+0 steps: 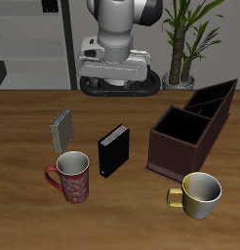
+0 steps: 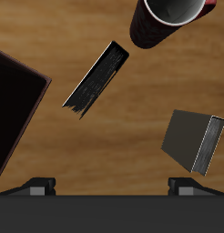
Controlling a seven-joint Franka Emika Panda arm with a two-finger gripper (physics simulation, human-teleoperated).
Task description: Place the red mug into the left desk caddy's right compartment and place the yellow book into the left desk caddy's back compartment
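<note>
Wooden desk (image 1: pixel 24 127) carries everything here. Near its front edge stands the red mug (image 1: pixel 70 177), upright, its handle turned toward the nearby side edge of the desk, its pale inside showing. Just behind it, a little farther from the front, the yellow book (image 1: pixel 62 130) stands on edge, slightly tilted, apart from the mug. Beside these, toward the desk's middle, a black book (image 1: pixel 112 151) also stands upright, close to the mug but not touching it.

The caddy (image 1: pixel 190 127), dark brown and open-topped, sits on the other side of the black book, running at an angle from the middle toward the back edge. Its large square right compartment (image 1: pixel 180 130) lies at the end nearer the front and holds nothing; narrower sections lie behind it. A yellow-and-white mug (image 1: pixel 198 193) stands in front of the caddy near the front edge, handle toward the red mug.

The gripper (image 1: pixel 119 82) hangs high above the back of the desk, well apart from every object. The wrist view looks down on the mug's rim, both books and a corner of the caddy; the jaws stand spread wide, holding nothing.
</note>
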